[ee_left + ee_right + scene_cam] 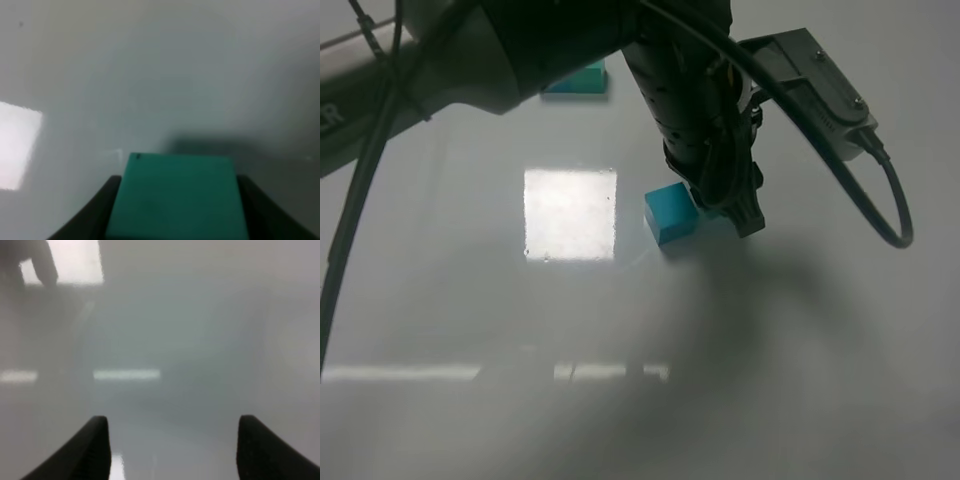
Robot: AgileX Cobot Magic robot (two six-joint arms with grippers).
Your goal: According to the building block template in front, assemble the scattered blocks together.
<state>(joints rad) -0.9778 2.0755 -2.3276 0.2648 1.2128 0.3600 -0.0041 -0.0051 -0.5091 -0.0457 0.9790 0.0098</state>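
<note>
left wrist: left gripper [178,179] jaws clamp green cube [177,205] by flat sides; likely rigid, light, slick. white glare to its left. right gripper [172,422] jaws wide.

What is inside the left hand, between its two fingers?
A sea-green cube sits gripped in the left hand. Its underside is covered, so whether it touches the table cannot be seen.

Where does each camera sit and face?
Exterior high: above, looking down at the table; shows the left arm, left gripper beside a blue cube.
Left wrist: on that arm, looking past its fingers at a green cube between them.
Right wrist: on the other arm, facing the table past the open right gripper.
Shared: the first two show the left gripper.
</note>
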